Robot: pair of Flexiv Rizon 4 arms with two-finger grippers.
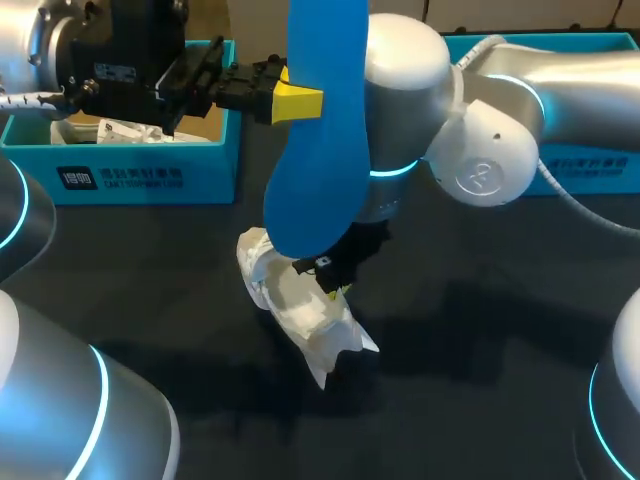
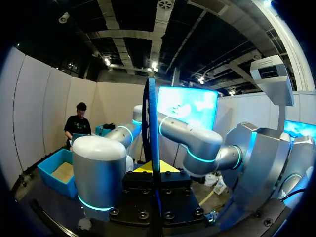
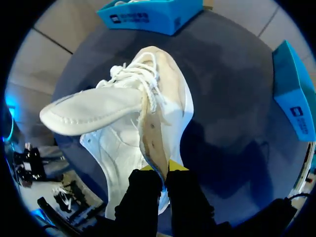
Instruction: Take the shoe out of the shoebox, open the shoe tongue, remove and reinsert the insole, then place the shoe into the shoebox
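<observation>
our arms are smooth silver-white tubes with bulging rounded joints, each joint edged by a thin glowing cyan ring. in the head view our right arm fills the upper right, with a round cap bearing a faint embossed mark and a grey cable trailing from it. our left arm shows in the upper left with a white ribbed cable. our left gripper is a blocky black body with small white print and bright yellow tips; round black screws dot its plates. our right gripper has matte black fingers capped in yellow.
</observation>
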